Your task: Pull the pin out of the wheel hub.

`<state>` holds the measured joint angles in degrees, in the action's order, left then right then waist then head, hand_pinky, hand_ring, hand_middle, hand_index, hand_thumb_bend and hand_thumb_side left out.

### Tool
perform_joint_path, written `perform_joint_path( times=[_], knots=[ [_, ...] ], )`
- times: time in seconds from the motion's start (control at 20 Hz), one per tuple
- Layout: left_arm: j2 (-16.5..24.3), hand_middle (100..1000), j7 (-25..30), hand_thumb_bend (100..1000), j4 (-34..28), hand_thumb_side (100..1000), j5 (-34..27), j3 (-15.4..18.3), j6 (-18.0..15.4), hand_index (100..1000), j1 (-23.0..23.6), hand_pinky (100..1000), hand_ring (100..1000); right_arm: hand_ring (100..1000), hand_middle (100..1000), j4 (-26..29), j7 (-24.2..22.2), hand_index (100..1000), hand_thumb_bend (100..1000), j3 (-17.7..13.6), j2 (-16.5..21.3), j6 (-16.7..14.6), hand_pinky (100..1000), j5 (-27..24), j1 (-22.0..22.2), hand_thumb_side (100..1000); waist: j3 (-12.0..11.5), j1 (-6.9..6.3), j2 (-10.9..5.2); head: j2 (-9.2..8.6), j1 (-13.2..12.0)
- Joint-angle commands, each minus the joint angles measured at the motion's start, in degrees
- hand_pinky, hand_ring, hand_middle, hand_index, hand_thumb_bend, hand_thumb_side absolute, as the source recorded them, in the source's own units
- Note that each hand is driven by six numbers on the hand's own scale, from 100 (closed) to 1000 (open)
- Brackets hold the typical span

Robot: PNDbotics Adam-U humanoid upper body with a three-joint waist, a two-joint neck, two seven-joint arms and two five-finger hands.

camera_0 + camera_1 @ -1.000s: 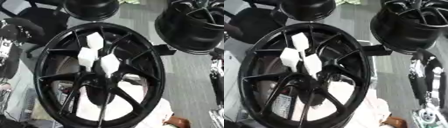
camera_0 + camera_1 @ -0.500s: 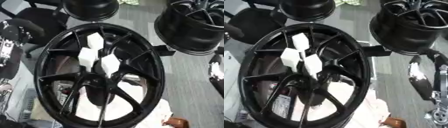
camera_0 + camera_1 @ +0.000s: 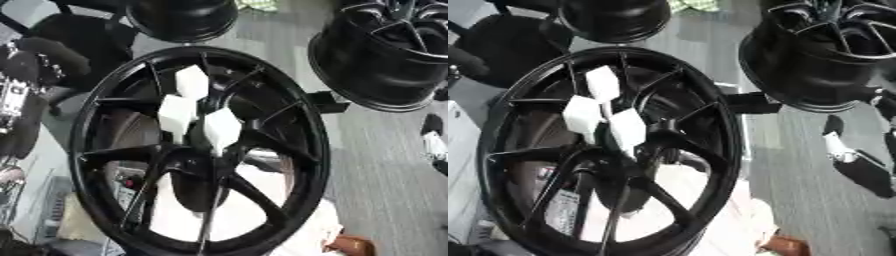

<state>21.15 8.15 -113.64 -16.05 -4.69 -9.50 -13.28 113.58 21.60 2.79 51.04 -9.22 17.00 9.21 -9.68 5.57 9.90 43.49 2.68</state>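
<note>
A large black spoked wheel hub (image 3: 289, 125) stands tilted in the middle of both views. Three white block-shaped pins (image 3: 220, 128) stick out around its centre: one upper (image 3: 192, 81), one left (image 3: 176, 113), one right. No hand touches them. My right hand (image 3: 843, 150) shows as a black and white shape at the right edge, well clear of the hub's rim; its fingers are too indistinct to read. My left hand (image 3: 16, 92) shows as a black and silver shape at the left edge, beside the rim, equally unclear.
A second black wheel (image 3: 815, 60) stands at the upper right, close to the hub's rim. A third dark wheel (image 3: 179, 20) sits at the top behind the hub. Pale cloth (image 3: 302, 227) lies under the hub's lower part; grey floor runs down the right.
The right hand has moved and turned a good deal at the right edge. The hub and its three white pins stand as before.
</note>
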Motion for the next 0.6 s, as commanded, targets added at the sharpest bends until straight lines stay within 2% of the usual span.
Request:
perform_joint_path(
  times=[0.05, 0.35, 0.6],
  knots=[
    [1.31, 595, 0.03, 100, -0.96, 576, 0.22, 0.35, 0.22, 700, -0.33, 712, 676, 839, 679, 1.01, -4.51, 783, 100, -1.06, 8.05, 0.09, 899, -2.92, -1.18, 466, -0.02, -0.06, -0.80, 0.01, 0.07],
    [1.53, 595, 0.29, 100, -0.96, 576, 0.21, 0.08, 0.42, 700, -0.25, 712, 677, 841, 688, 1.01, -16.79, 786, 100, -0.31, 18.96, 2.27, 901, -10.57, -8.50, 496, -0.35, 0.37, -1.04, 0.17, 0.86],
    [1.50, 595, 0.45, 100, -0.96, 576, -0.02, -0.13, 0.57, 700, -0.51, 712, 677, 846, 701, 1.01, -26.98, 791, 100, 2.36, 24.40, 3.74, 901, -16.52, -16.75, 524, -1.21, 0.68, -1.28, 0.30, 2.07]
  ],
)
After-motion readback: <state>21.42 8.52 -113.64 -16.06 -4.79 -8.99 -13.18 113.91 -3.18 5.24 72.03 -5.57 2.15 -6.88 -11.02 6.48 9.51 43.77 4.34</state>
